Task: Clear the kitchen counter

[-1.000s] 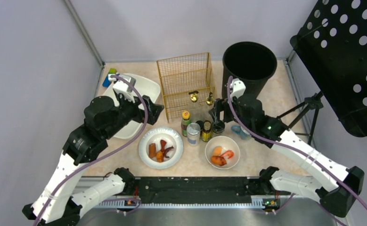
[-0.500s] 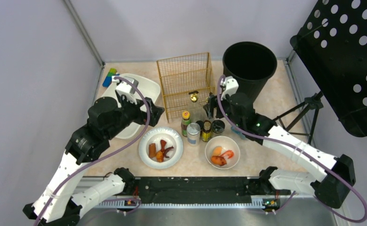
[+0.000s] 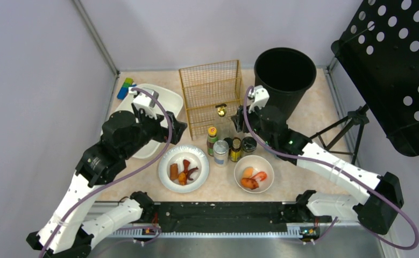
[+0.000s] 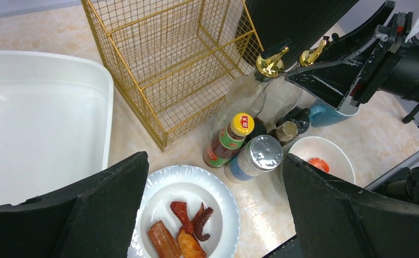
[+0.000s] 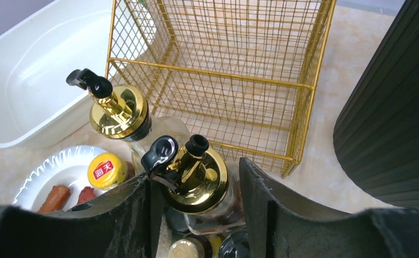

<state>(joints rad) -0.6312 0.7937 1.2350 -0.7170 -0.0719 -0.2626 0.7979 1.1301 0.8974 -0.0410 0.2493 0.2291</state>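
Note:
The beige marbled kitchen counter (image 3: 309,115) holds a cluster of bottles at its middle. My right gripper (image 3: 239,119) is down over a clear glass oil bottle with a gold pourer cap (image 5: 196,177). In the right wrist view its fingers (image 5: 137,215) sit narrowed on both sides of that bottle, closing on it. A second gold-capped oil bottle (image 3: 220,110) stands just left of it. My left gripper (image 3: 179,128) hovers open and empty above the white plate (image 4: 142,215) of food scraps.
A yellow-capped sauce bottle (image 3: 212,135), a silver-lidded jar (image 3: 220,150) and small dark bottles (image 3: 235,148) stand by a white bowl (image 3: 266,164) of scraps. Behind are a gold wire basket (image 3: 210,91), a black bin (image 3: 285,72) and a white tub (image 3: 158,99).
My right gripper has moved left and forward from beside the bin onto the right-hand oil bottle, now covering its cap in the top view. The left arm has barely shifted.

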